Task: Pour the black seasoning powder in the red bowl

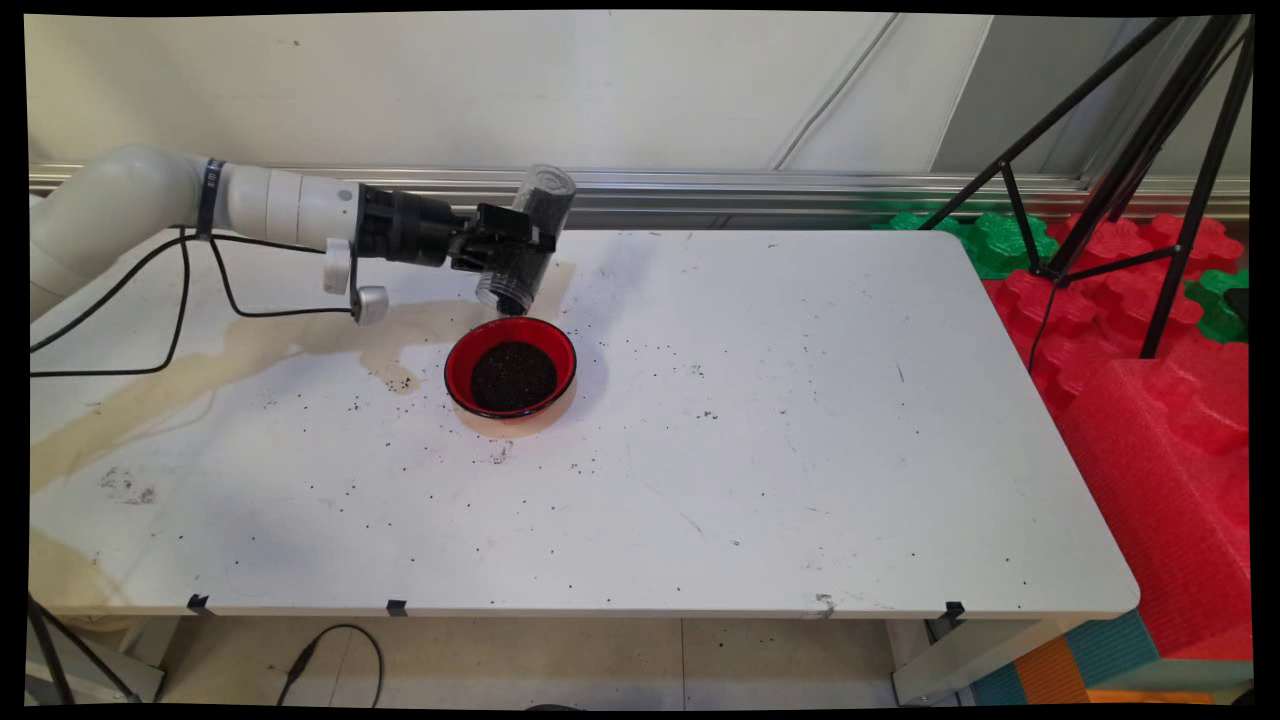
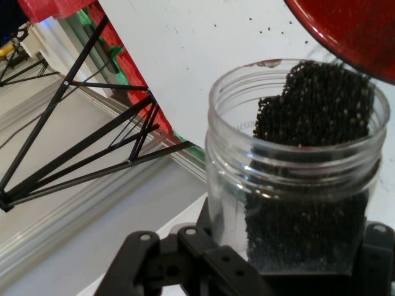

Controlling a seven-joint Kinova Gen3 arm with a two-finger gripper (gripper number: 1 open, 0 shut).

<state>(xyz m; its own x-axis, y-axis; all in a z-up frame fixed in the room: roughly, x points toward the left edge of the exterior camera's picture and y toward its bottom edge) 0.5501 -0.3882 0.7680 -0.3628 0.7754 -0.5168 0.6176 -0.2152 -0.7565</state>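
Clear plastic jar (image 1: 525, 245) is clamped around its body in the hand (image 1: 510, 245), tilted mouth-down just above the far rim of the red bowl (image 1: 510, 378) on the desk (image 1: 800, 450). Dark granules (image 2: 315, 111) are seen inside the jar. Judged light, rigid and slick-walled; mid-body grip suits it.

Your black pincer (image 1: 510, 243) grips a clear jar (image 1: 527, 240) with dark granules showing inside it (image 2: 311, 123); just below it sits a red bowl (image 1: 459, 358) of dark grains; beneath, the white worktop (image 1: 800, 420) shows tan stains and black specks.
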